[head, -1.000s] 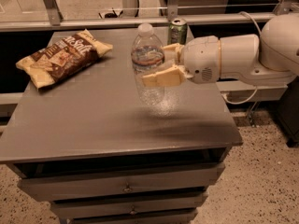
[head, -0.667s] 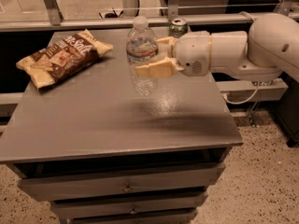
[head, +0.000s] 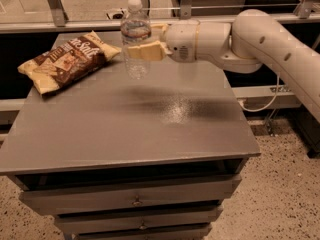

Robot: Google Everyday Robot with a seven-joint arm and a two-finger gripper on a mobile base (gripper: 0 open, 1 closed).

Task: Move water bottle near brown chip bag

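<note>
The water bottle [head: 135, 36] is clear with a white cap and stands upright, held in my gripper [head: 146, 43] above the far part of the grey table [head: 125, 129]. The cream fingers [head: 147, 51] are shut around its middle, and the white arm reaches in from the right. The brown chip bag [head: 67, 60] lies flat at the table's far left corner, a short gap to the left of the bottle.
A metal rail [head: 90, 24] runs behind the table. Drawers [head: 135, 199] sit under the tabletop. The speckled floor [head: 280, 189] lies to the right. The green soda can is hidden behind my arm.
My gripper has carried the bottle leftward and toward the back of the table, closer to the chip bag. The arm now covers the green can.
</note>
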